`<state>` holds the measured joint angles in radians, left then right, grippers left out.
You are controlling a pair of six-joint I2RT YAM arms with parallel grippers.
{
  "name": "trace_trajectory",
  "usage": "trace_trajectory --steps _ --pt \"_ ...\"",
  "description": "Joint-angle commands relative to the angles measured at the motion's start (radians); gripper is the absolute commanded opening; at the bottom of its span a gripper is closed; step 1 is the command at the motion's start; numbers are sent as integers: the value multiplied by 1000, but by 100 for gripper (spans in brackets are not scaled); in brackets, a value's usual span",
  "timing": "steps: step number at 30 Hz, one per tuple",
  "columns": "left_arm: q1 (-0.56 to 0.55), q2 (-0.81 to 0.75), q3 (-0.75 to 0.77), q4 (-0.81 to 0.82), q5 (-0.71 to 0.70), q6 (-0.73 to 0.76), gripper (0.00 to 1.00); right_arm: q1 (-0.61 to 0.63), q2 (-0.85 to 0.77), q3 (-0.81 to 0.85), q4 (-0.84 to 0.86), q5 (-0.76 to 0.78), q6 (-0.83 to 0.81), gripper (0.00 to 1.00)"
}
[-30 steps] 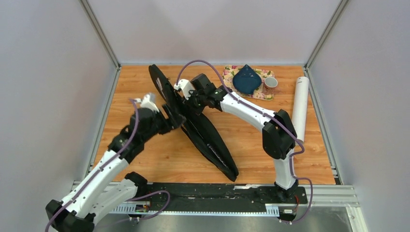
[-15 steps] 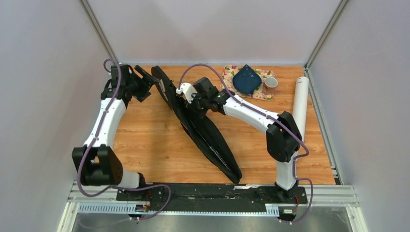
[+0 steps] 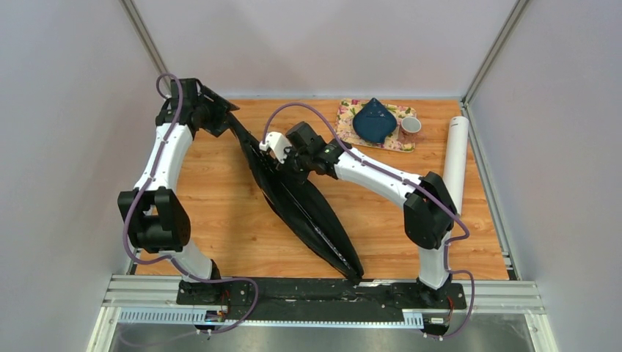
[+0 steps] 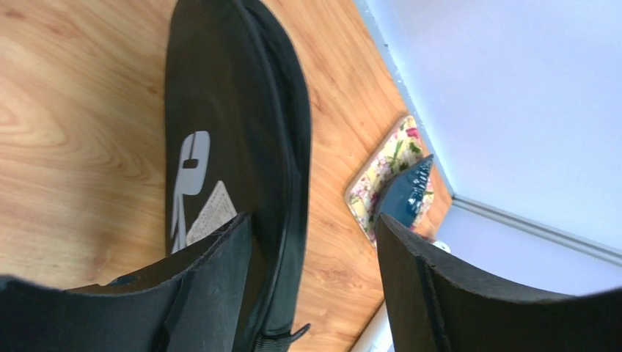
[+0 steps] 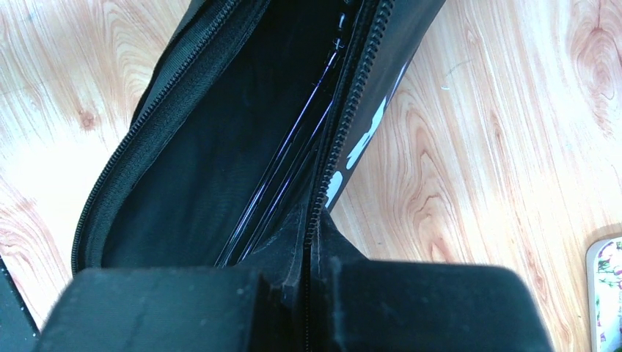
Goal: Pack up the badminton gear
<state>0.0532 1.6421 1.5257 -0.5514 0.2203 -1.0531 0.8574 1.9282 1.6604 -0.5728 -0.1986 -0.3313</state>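
Observation:
The long black racket cover (image 3: 315, 213) lies diagonally across the table with its zipper open. In the right wrist view the cover (image 5: 183, 169) gapes, and thin racket shafts (image 5: 290, 169) show inside. My right gripper (image 3: 284, 156) is shut on the cover's zipper edge (image 5: 308, 253). My left gripper (image 3: 220, 114) is open at the cover's far end. In the left wrist view the cover's edge (image 4: 282, 183) lies between its fingers (image 4: 314, 220). The white tube (image 3: 455, 161) lies along the right wall. No shuttlecocks are in view.
A floral tray (image 3: 350, 111) with a blue cloth (image 3: 375, 121) and a small cup (image 3: 410, 125) stands at the back right, also in the left wrist view (image 4: 381, 172). Grey walls close in the left, back and right sides.
My left arm has swung from the cover's middle to the back left corner, by the cover's far end. The cover has shifted slightly left. My right gripper has kept its hold.

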Motion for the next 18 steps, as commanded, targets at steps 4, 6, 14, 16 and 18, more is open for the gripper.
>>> trace_trajectory --steps 4,6,14,16,18 --pt "2 30 34 -116 -96 -18 62 5 -35 55 8 -4 -21 0" --pt "-1 41 47 -139 -108 -18 63 5 -32 58 8 -4 -31 0" --pt "-3 65 54 -194 -150 -45 3 0 -3 105 1 7 35 16" --pt "-4 67 56 -200 -153 -50 0 -33 3 156 23 -100 232 61" --pt "-4 62 53 -203 -159 -57 0 -63 15 176 150 -230 419 66"
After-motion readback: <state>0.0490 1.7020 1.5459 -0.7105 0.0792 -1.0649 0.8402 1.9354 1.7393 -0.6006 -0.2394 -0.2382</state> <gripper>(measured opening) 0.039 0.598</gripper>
